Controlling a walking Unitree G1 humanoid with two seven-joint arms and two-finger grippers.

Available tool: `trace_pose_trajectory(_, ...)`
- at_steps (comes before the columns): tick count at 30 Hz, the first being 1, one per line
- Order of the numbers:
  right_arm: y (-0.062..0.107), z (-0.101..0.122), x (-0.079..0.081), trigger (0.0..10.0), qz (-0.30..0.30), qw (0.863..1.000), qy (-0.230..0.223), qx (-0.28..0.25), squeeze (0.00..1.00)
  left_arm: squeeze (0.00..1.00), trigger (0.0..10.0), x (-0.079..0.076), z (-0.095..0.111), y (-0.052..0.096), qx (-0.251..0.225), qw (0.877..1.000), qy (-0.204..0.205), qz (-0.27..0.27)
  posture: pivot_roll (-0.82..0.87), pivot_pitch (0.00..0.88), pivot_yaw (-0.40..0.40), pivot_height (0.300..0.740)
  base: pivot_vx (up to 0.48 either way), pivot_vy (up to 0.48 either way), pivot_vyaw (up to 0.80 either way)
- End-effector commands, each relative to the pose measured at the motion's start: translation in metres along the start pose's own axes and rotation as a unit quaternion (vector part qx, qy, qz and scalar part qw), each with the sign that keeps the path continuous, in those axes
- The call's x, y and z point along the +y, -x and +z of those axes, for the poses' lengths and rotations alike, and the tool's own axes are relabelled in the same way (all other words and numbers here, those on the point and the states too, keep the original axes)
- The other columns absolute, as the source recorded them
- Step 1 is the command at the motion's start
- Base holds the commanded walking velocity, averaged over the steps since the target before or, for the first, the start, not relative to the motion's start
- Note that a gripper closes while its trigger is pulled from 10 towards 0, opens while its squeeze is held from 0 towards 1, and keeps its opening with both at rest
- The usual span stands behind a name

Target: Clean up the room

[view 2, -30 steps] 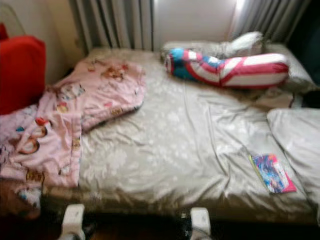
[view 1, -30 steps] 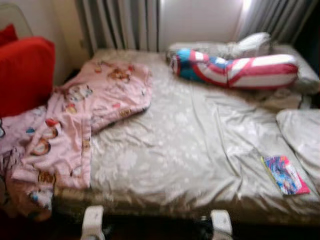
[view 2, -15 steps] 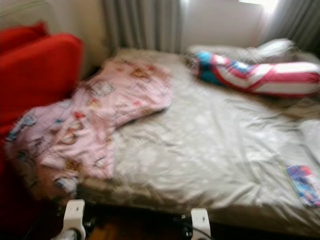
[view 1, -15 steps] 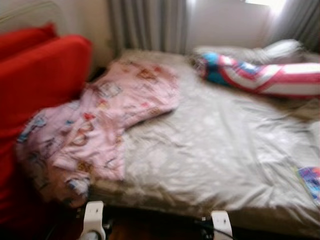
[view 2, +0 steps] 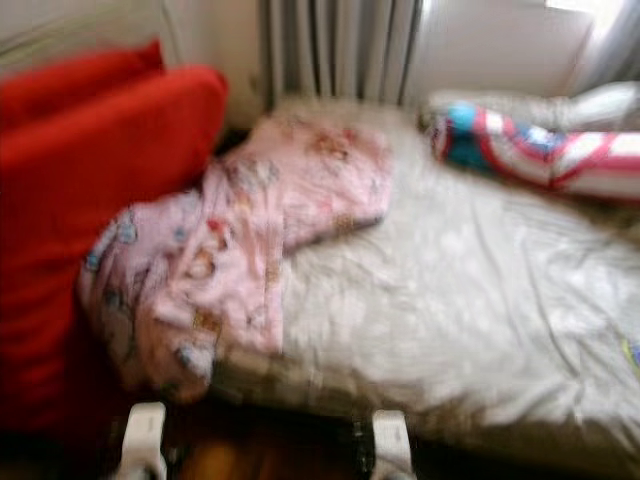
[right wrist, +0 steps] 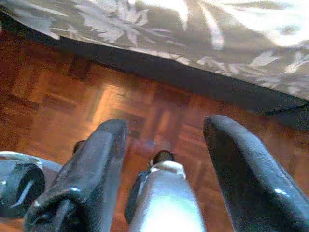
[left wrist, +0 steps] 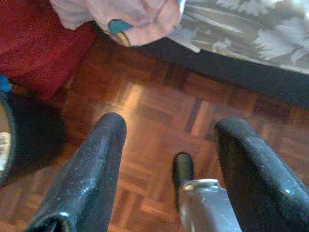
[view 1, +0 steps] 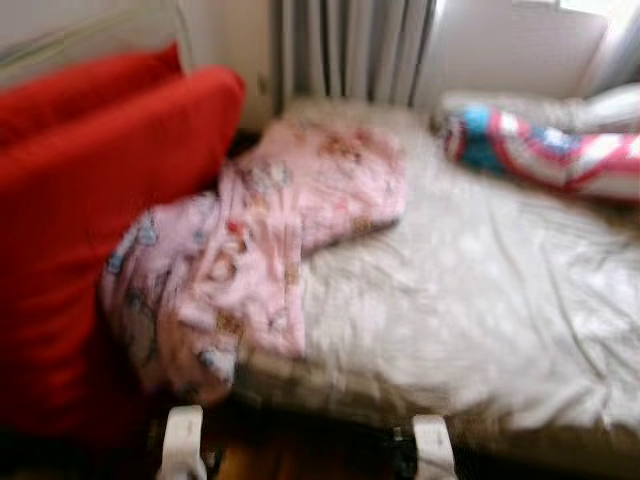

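Blanket (view 1: 255, 235), pink with cartoon prints, is bunched on the left side of the bed (view 1: 480, 300), spilling off the near edge beside red cushions (view 1: 90, 210). Left gripper (left wrist: 169, 169) and right gripper (right wrist: 164, 169) hang over the wood floor (left wrist: 159, 111), fingers spread, nothing in them.

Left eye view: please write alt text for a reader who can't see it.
A rumpled pink blanket spills off the left edge of a bed with a grey sheet, beside a big red cushion. A red, white and blue pillow lies near the curtains. The image is blurred.
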State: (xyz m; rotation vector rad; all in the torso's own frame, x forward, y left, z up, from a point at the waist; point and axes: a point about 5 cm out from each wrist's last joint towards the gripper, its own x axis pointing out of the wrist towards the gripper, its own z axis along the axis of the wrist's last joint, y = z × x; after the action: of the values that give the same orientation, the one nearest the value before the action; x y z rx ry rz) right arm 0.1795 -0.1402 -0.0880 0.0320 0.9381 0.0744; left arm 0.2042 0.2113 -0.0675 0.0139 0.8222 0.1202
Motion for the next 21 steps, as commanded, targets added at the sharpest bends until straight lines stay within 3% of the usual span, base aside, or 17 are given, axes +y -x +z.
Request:
trace_pose_trajectory(1,0.0019,-0.0054,-0.0093,10.0,-0.012,1.0,0.002,0.007,0.0,0.0,10.0,-0.006,-0.0077,0.0011,0.015,1.0,0.007,-0.006,-0.05,0.029,-0.029,0.74,0.0,0.33,0.0)
trace_pose_trajectory(8,0.0025,-0.0059,-0.0117,10.0,-0.012,1.0,0.003,0.005,0.0,0.0,10.0,-0.0057,-0.0077,0.0011,0.015,1.0,0.006,-0.006,-0.05,0.024,-0.028,0.74,0.0,0.326,0.0)
trace_pose_trajectory(21,0.0013,0.0007,-0.0085,10.0,-0.007,1.0,0.004,-0.011,0.0,0.0,10.0,-0.0052,-0.0081,0.0015,0.013,1.0,0.002,-0.007,-0.05,0.021,-0.027,0.74,0.0,0.0,0.0)
